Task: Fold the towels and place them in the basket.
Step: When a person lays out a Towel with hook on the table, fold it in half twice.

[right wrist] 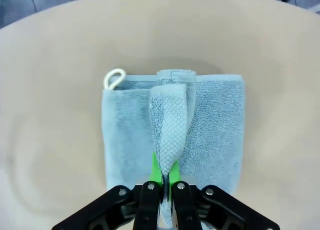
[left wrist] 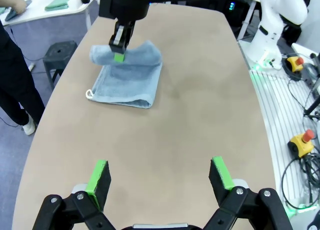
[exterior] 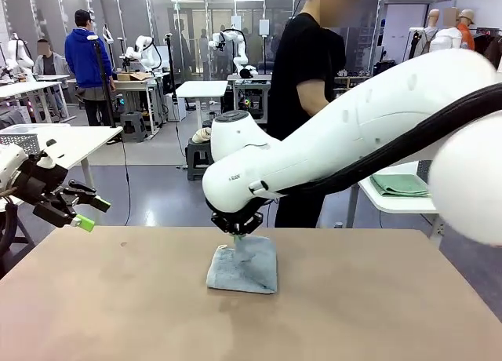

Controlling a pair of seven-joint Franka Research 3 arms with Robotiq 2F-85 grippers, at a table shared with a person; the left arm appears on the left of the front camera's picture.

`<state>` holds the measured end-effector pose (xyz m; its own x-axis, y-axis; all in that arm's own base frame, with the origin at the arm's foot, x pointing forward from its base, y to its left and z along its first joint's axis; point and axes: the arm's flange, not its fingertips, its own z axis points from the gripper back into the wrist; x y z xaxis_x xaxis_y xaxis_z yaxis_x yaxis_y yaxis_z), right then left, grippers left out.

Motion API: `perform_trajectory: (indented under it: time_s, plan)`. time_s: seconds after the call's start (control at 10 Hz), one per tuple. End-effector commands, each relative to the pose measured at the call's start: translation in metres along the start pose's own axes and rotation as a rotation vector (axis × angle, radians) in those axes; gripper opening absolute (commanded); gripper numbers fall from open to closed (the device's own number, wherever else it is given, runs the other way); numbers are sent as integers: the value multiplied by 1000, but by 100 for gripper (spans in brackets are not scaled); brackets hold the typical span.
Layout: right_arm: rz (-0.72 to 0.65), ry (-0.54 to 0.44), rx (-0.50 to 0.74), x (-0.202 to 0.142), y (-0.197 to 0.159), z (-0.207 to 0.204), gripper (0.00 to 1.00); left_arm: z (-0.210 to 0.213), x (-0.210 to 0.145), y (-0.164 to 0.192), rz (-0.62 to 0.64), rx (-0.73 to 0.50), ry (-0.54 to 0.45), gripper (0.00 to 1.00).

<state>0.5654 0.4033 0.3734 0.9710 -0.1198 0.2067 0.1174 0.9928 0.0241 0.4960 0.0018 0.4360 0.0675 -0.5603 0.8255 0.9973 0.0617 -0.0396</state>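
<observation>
Closed on a raised fold of the blue-grey towel at lower centre, the right gripper is being used mid-fold; laying that fold flat is judged next, while the left gripper is being held wide open.

Front view looks low across the table at the person. Left wrist view faces down, towel far ahead of the left gripper; right wrist view sits close, towel at the tips of the right gripper. All 3 share it.
</observation>
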Motion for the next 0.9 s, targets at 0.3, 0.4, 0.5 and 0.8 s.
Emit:
perform_trajectory:
  time_s: [0.3, 0.4, 0.5, 0.8]
  plan:
    - [-102, 41, 52, 6, 31, -23, 0, 1, 0, 0, -2, 1, 5, 100]
    - [-105, 44, 41, 6, 32, -28, 0, 1, 0, 0, -2, 1, 5, 100]
    - [-107, 54, 34, 6, 33, -35, 0, 1, 0, 0, -2, 1, 5, 100]
    - [-107, 85, 59, 3, 34, -46, 26, 1, 0, 0, -2, 1, 5, 100]
